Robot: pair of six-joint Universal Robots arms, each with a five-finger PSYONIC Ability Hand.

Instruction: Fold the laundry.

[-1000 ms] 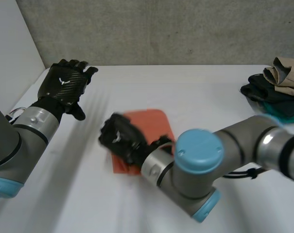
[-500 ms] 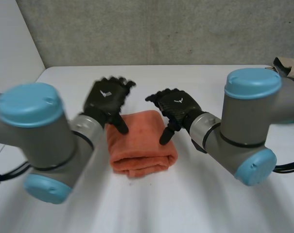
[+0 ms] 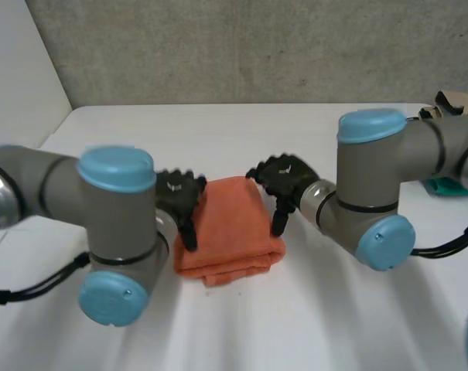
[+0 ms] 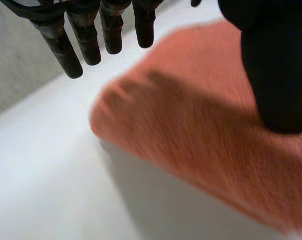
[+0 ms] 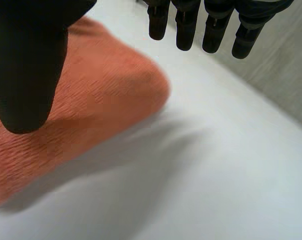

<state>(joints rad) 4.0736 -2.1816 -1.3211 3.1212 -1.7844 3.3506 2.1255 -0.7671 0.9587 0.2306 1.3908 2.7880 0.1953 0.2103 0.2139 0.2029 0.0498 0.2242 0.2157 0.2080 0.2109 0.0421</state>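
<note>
Two hands of mine are out over the white table (image 3: 241,332). Nearest to me lies the orange towel (image 3: 230,228), folded into a thick pad about the table's middle, its doubled layers showing along the near edge. My left hand (image 3: 178,195) is at the towel's left edge and my right hand (image 3: 286,176) at its right edge, facing each other across the cloth. Both are released and grasp nothing. The left fingers (image 4: 61,47) hang straight above the far left corner, and the left thumb (image 4: 275,75) points down over the cloth. The right fingers (image 5: 186,30) hang straight past the far right corner, with the right thumb (image 5: 28,70) low over the towel. I cannot tell whether either thumb touches it. Farther off, at the table's far right, a heap of clothes (image 3: 454,104) lies well apart from the towel, and behind everything stands a grey wall (image 3: 241,46).
</note>
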